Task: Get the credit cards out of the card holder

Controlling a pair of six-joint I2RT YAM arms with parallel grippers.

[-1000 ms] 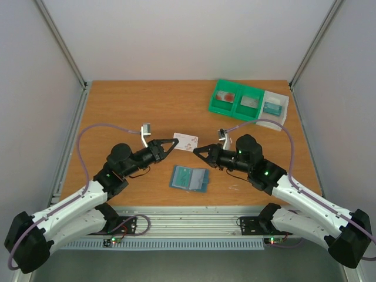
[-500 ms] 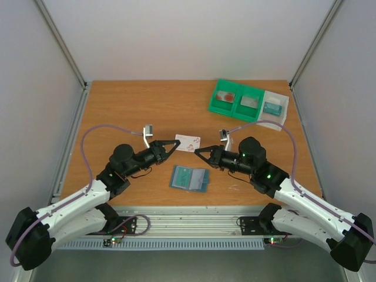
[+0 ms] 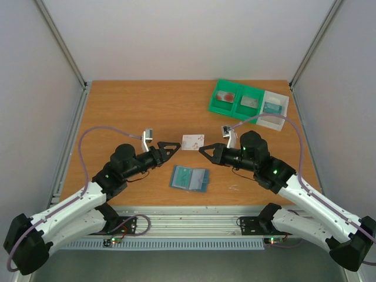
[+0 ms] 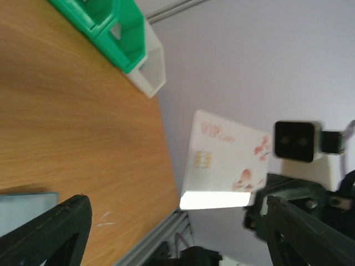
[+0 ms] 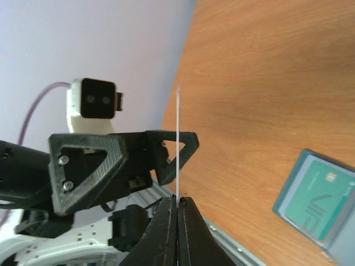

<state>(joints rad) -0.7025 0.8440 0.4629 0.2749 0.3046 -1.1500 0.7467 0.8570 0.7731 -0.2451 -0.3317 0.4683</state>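
One table is listed, carrying at 1 o'clock one green two-compartment tray with one reddish card in its left compartment, and one white tray touching it. There are two grippers: the left gripper is spread wide and empty, and the right gripper is pinched on one pale, red-marked credit card. One card holder is laid open at 6 o'clock, with the held card at its 12 o'clock.

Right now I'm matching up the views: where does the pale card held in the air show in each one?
Top external: the card is mid-table, at the right gripper's tip.
Left wrist: centre right, face-on.
Right wrist: a thin edge-on line at centre.
Shared landmark: the open wallet lying on the table.
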